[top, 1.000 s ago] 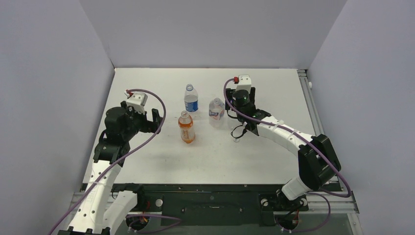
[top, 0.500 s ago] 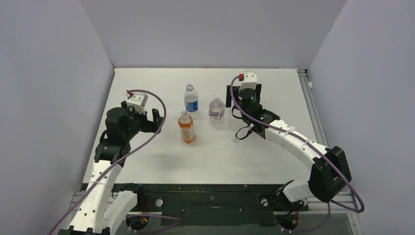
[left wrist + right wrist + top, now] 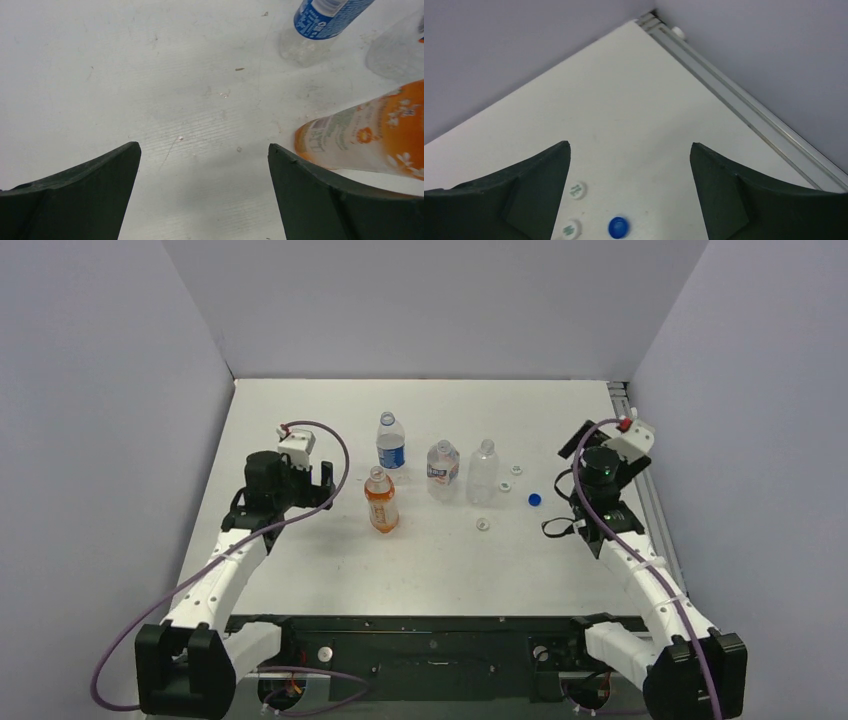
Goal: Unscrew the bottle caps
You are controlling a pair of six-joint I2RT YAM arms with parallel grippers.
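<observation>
Four bottles stand mid-table: the Pepsi-label bottle (image 3: 391, 443), the orange bottle (image 3: 380, 500), the short blue-white label bottle (image 3: 442, 470) and the plain bottle (image 3: 482, 472). A blue cap (image 3: 535, 500) and three white caps (image 3: 517, 469) (image 3: 505, 481) (image 3: 483, 524) lie loose on the table right of the bottles. My left gripper (image 3: 300, 490) is open and empty, left of the orange bottle (image 3: 370, 135). My right gripper (image 3: 608, 452) is open and empty near the right edge; the blue cap (image 3: 618, 227) and two white caps (image 3: 577, 190) show low in its wrist view.
A metal rail (image 3: 640, 470) runs along the table's right edge, close to the right gripper. Grey walls enclose the table on three sides. The Pepsi-label bottle's base (image 3: 305, 42) shows at the top right of the left wrist view.
My right arm has swung from beside the bottles to the right edge, uncovering the plain bottle and the loose caps. My left arm has shifted slightly and straightened.
</observation>
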